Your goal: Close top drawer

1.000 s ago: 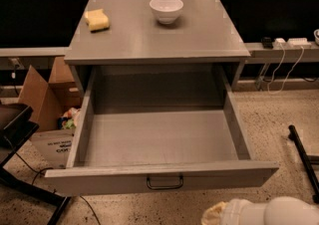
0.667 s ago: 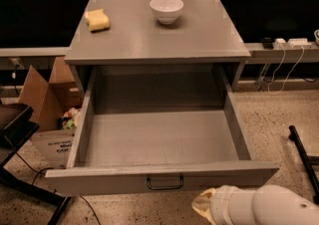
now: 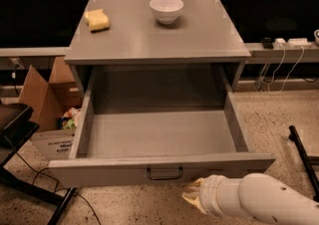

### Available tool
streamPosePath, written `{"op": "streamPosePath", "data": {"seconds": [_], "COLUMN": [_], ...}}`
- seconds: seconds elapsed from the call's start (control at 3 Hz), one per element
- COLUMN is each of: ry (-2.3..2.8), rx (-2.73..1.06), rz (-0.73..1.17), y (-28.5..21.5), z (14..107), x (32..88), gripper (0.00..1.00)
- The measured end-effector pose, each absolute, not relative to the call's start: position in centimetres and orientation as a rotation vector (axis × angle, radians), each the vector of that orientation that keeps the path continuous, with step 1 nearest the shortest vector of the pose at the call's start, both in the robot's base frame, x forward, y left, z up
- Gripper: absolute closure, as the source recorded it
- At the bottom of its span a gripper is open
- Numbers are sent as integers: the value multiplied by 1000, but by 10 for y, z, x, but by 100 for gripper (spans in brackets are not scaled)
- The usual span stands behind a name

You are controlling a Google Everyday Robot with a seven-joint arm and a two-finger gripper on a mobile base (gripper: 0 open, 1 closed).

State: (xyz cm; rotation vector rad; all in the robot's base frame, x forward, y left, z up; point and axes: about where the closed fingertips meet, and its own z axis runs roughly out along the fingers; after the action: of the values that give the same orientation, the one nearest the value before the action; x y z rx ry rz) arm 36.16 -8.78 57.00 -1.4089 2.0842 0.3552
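The pincer, whose spread I cannot tell, has crept left toward the front of the still mostly extended top drawer, beginning to push it in

One top drawer, one bowl, one sponge, one cardboard box — one gripper low right

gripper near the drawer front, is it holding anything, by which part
Nothing appears held. The gripper is below the front of the open top drawer, right of its handle, pushing the drawer in.
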Motion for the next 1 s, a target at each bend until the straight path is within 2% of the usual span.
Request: {"op": "streamPosePath", "data": {"seconds": [1.0], "ry": [1922], "rx": [-1300], "rz": [210], "y": [-80], "z": [611], "x": [443], "gripper": [100]}}
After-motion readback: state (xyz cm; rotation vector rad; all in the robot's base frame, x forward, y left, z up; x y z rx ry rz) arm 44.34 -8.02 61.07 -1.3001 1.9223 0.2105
